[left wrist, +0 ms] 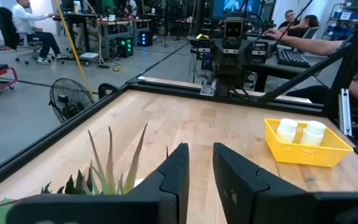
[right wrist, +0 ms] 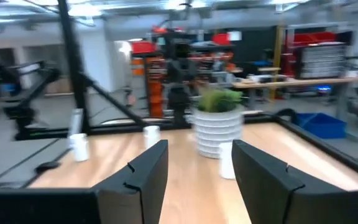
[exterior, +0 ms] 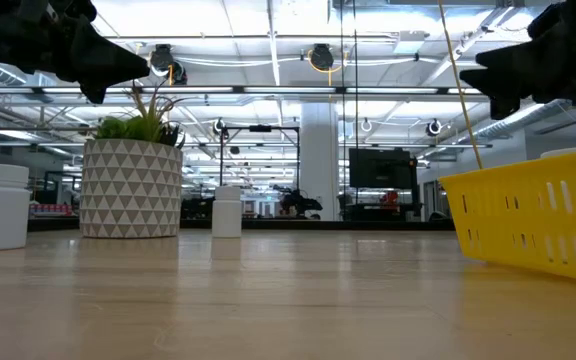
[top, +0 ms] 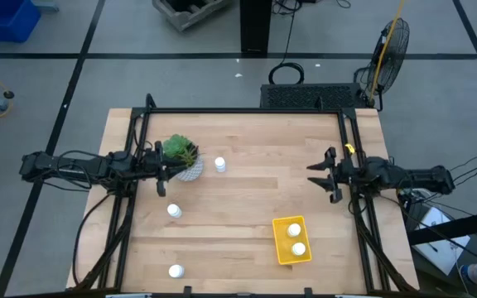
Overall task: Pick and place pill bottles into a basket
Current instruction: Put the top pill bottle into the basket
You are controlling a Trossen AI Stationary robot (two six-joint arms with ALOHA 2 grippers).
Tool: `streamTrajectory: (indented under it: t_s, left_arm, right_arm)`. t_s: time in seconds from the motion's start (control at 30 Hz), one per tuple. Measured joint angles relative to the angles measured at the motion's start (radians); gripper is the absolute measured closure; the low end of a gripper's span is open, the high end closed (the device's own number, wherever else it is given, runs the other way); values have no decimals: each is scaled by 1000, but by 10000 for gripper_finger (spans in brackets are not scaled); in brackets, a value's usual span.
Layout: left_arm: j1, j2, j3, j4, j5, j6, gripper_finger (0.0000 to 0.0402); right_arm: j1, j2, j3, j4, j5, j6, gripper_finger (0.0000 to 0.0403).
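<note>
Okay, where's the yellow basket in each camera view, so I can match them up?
High view: yellow basket, lower right of the table, two bottles inside.
Low view: right edge.
Left wrist view: right of centre, past the open fingers.
Right wrist view: not in it.
Shared landmark: potted plant.

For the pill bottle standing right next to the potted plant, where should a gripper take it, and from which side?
Grip the pill bottle around its upright body just under the cap, coming straight down from above. It stands vertical, and the potted plant crowds one side, so a level approach from there looks blocked. The left gripper is nearest, though the plant sits between them.
</note>
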Motion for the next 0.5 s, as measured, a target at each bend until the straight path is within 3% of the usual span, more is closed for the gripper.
streamTrajectory:
  t_s: [0.3, 0.43, 0.5]
  left_arm:
    - [0, 0, 0, -1, -7, 1, 325]
    - [0, 14, 5, 1, -130, -59, 325]
    - [0, 40, 27, -24, -138, -54, 325]
  right_arm:
    - [-191, 59, -2, 8, -22, 44, 234]
    - [-208, 60, -2, 15, 119, 48, 234]
    - [-207, 60, -2, 15, 177, 48, 234]
